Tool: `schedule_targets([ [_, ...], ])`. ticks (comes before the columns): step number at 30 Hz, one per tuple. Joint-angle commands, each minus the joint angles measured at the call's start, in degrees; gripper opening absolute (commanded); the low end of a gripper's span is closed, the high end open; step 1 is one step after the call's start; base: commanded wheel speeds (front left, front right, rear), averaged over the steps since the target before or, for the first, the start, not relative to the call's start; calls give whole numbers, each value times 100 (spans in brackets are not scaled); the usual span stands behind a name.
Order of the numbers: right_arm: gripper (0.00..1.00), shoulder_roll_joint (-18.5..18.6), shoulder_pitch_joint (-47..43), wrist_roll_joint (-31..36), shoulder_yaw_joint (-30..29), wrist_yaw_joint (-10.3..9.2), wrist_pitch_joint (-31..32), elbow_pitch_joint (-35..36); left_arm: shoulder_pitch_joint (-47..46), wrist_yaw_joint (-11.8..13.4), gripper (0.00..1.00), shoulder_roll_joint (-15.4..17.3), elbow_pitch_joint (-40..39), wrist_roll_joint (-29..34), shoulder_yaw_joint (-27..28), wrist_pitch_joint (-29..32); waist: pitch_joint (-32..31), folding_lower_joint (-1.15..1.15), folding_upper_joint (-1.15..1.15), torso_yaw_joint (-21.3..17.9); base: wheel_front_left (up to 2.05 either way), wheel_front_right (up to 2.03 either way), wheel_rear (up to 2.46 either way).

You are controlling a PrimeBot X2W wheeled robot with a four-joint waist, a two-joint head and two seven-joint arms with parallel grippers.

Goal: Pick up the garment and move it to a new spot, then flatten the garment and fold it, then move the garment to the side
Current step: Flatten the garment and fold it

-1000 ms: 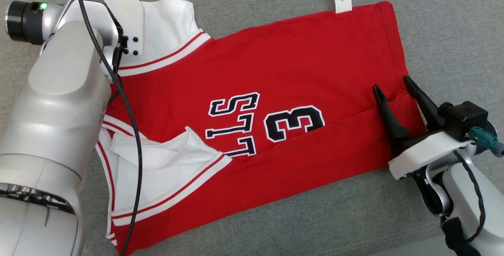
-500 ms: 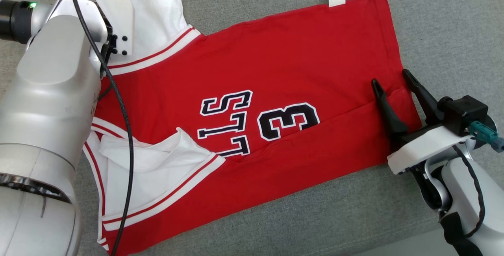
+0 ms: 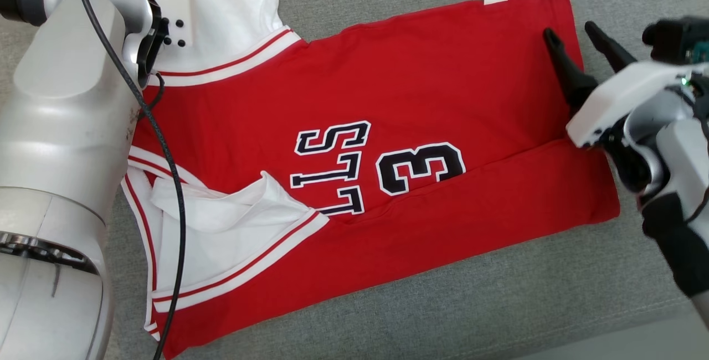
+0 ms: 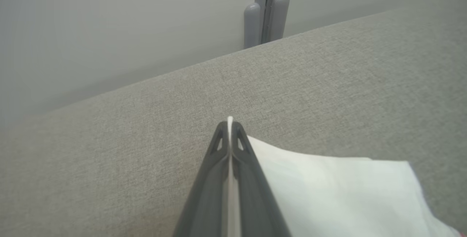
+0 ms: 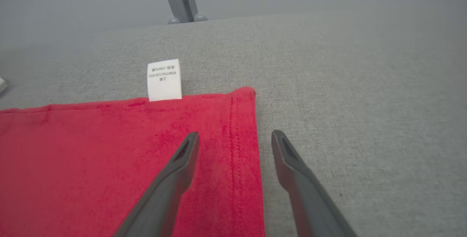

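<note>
garment, a red-and-white knit jersey, lies spread across mid-frame. left gripper pinches its white sleeve, upper left; right gripper gapes astride the hem, upper right. a one-sided pull could bunch it.

Silver arm, black cable, dark tapered fingers.

Bright, even, diffuse light from above; barely any shadow on the garment. Soft sheen on the left arm. Reads crisp in the head view; blurs close up along the left gripper, hazy far background in both wrist views.
</note>
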State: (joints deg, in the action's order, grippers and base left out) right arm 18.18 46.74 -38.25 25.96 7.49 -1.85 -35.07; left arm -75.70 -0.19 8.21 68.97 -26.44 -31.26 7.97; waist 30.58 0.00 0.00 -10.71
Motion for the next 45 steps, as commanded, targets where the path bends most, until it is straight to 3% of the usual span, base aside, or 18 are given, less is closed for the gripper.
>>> schedule_targets([
  [1,100,42,172,-42,22,3,177,-136,-111,-19,0,19,-27,9,-16,-40,14,0,0,28,0,0,0],
  [11,100,-88,1766,-328,301,3,2125,-1367,-267,-71,0,39,-113,76,-158,-83,96,0,0,115,0,0,0],
  [22,100,-294,2413,-294,632,2,2866,-2050,-276,-29,0,28,-172,57,-271,0,126,0,0,201,0,0,0],
  [23,91,-284,2438,-298,660,2,2884,-2078,-278,-27,0,24,-179,47,-276,10,130,0,0,209,0,0,0],
  [24,42,-281,2448,-298,686,2,2886,-2103,-277,-27,0,28,-187,36,-280,13,133,0,0,214,0,0,0],
  [25,0,-293,2448,-301,720,2,2896,-2127,-275,-26,0,36,-192,30,-286,17,135,0,0,217,0,0,0],
  [31,0,-187,2520,-282,869,2,2621,-2087,-258,-66,0,96,-338,8,-297,-203,122,0,0,231,0,0,0],
  [43,0,26,2458,-198,1064,2,694,-1853,-274,-198,0,288,-898,-150,-152,-1063,83,0,0,325,0,0,0],
  [45,0,132,2311,-324,1196,2,263,-1763,-82,-314,0,278,-1062,-293,-89,-1198,20,0,0,362,0,0,0],
])
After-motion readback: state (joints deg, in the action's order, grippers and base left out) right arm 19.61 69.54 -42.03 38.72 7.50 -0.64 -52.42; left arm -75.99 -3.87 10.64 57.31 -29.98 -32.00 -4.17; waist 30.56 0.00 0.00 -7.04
